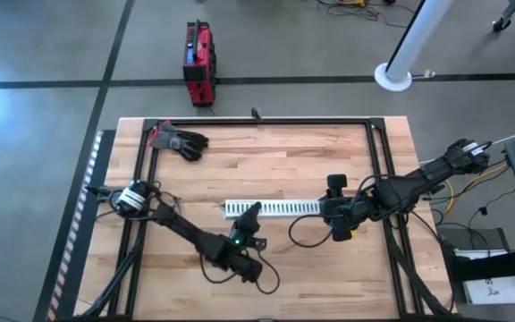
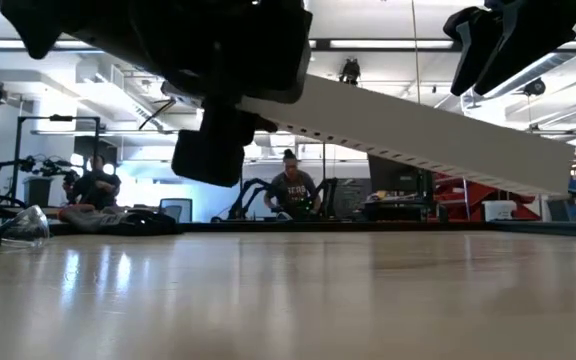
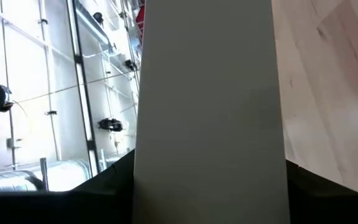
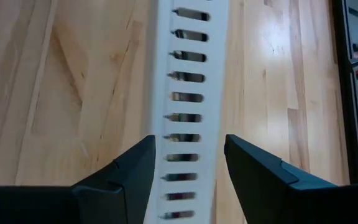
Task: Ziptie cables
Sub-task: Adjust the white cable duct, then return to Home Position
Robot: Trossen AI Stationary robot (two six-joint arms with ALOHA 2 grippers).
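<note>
The long white slotted channel hangs above the middle of the table, and the low view shows it clear of the table top. My left gripper is shut on it toward its left end. At its right end my right gripper is open, one finger on either side of the slotted wall; whether they touch it I cannot tell. A thin dark loop of wire hangs from my right arm just near of the channel. My left gripper pinches the channel between its two fingers, a short way in from the left end. A flat white face fills the gap between the fingers. The fingers come from the table's near side and lie across the channel. The channel is lifted clear and slants.
A black and red glove lies at the far left of the table, inside a black frame that runs round the table top. A red case stands on the floor beyond the far edge. People sit in the room behind.
</note>
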